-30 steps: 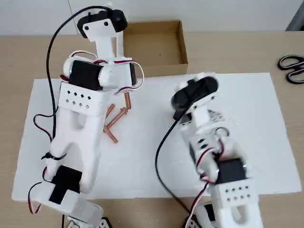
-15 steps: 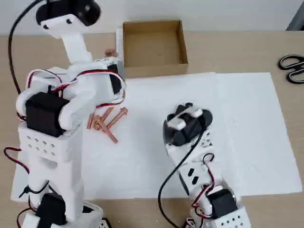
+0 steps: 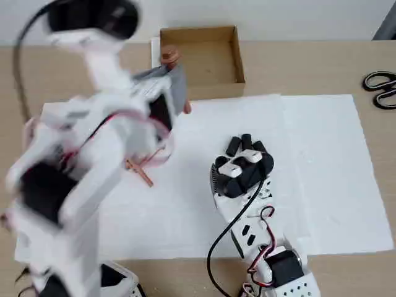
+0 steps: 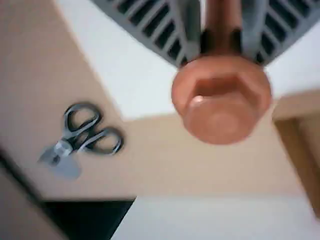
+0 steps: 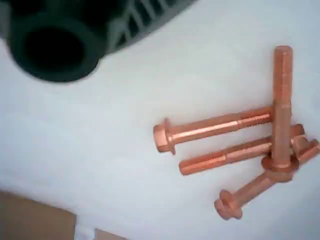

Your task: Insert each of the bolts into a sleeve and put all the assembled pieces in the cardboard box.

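My left gripper [image 3: 176, 83] is raised above the table beside the cardboard box [image 3: 239, 57], shut on a copper bolt [image 3: 171, 57]. In the left wrist view the bolt's hexagonal head [image 4: 220, 97] sticks out past the grey fingers [image 4: 150, 25]. My right gripper [image 3: 240, 147] hangs over the middle of the white foam sheet [image 3: 322, 154], shut on a black sleeve [image 5: 50, 47] whose open bore faces the camera. Several loose copper bolts [image 5: 215, 130] lie in a crossed pile on the foam; the left arm hides part of the pile [image 3: 141, 172] in the high view.
Scissors [image 3: 380, 86] lie on the wooden table at the far right, also seen as scissors [image 4: 82, 137] from the left wrist. The box's floor looks bare. The left arm rises tall over the left half of the foam.
The left arm has lifted from the bolt pile with one bolt and swung up beside the box. The right arm has drawn back toward the front edge and now stays over the foam's middle.
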`<state>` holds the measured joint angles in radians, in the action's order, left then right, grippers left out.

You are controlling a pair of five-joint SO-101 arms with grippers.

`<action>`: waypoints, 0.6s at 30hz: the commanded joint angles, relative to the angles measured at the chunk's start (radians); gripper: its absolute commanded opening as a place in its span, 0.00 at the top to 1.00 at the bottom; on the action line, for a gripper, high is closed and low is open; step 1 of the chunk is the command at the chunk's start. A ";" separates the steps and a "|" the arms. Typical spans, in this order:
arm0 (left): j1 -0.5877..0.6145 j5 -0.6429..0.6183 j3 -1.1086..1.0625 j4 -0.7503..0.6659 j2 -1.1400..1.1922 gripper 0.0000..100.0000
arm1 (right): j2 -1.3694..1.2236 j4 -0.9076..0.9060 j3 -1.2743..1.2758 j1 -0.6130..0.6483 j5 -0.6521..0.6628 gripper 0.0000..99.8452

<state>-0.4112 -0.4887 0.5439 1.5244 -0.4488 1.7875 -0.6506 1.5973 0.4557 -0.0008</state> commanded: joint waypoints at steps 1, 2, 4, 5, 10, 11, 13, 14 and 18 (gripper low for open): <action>0.012 0.009 -0.051 -0.003 -0.097 0.99 | 0.012 0.028 -0.003 0.004 -0.031 1.00; 0.023 0.009 -0.094 -0.018 -0.101 0.99 | 0.012 0.028 -0.003 0.004 -0.032 1.00; 0.035 0.009 -0.216 -0.083 -0.101 0.99 | 0.012 0.025 -0.003 0.004 -0.034 1.00; 0.035 0.008 -0.292 -0.140 -0.106 0.99 | 0.013 0.024 -0.003 0.004 -0.034 1.00; 0.034 0.005 -0.630 -0.477 -0.109 0.99 | 0.012 0.022 -0.002 0.007 -0.035 1.00; 0.034 0.008 -0.684 -0.532 -0.109 0.99 | 0.012 0.022 -0.002 0.013 -0.035 1.00; 0.029 0.008 -0.762 -0.612 -0.109 0.99 | 0.012 0.021 0.000 0.030 -0.035 1.00; 0.028 0.008 -0.789 -0.635 -0.110 0.99 | 0.012 0.021 0.000 0.038 -0.035 1.00; 0.026 0.008 -0.846 -0.661 -0.110 0.99 | 0.012 0.021 0.000 0.053 -0.035 1.00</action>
<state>-0.3821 -0.4872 -0.2892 0.9137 -0.5347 1.7875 -0.6460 1.6019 0.4987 -0.0253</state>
